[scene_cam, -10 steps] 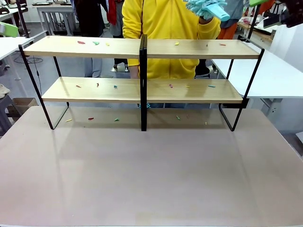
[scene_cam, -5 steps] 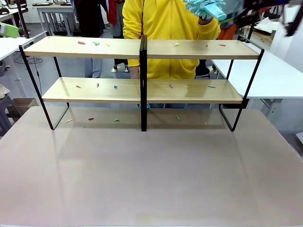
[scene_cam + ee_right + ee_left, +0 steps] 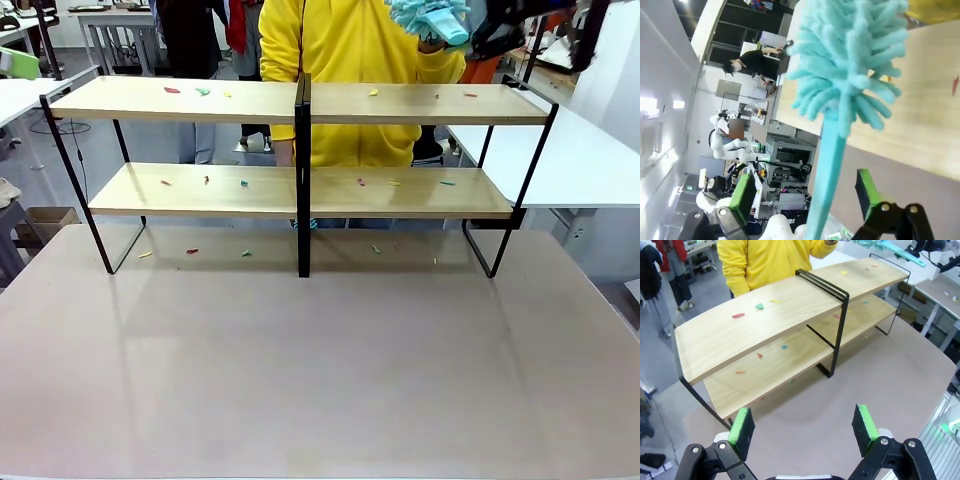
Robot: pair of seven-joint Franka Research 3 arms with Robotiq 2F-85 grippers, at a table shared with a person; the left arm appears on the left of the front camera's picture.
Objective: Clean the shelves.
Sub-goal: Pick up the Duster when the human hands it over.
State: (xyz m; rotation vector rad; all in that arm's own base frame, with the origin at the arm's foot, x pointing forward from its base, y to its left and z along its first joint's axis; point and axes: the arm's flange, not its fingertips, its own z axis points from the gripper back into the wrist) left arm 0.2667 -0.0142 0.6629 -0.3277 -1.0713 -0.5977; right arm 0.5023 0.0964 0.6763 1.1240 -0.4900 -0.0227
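Four light-wood boards are making up the shelves [image 3: 140,195], sitting at 12 o'clock on the worktop [image 3: 320,380], long axis running 9 to 3. Roughly three coloured scraps [image 3: 203,91] are lying on each board. One teal duster [image 3: 850,75] is sitting between the right end effector [image 3: 805,195] fingers, which are spread apart. The left end effector [image 3: 803,427] is gaping wide too.
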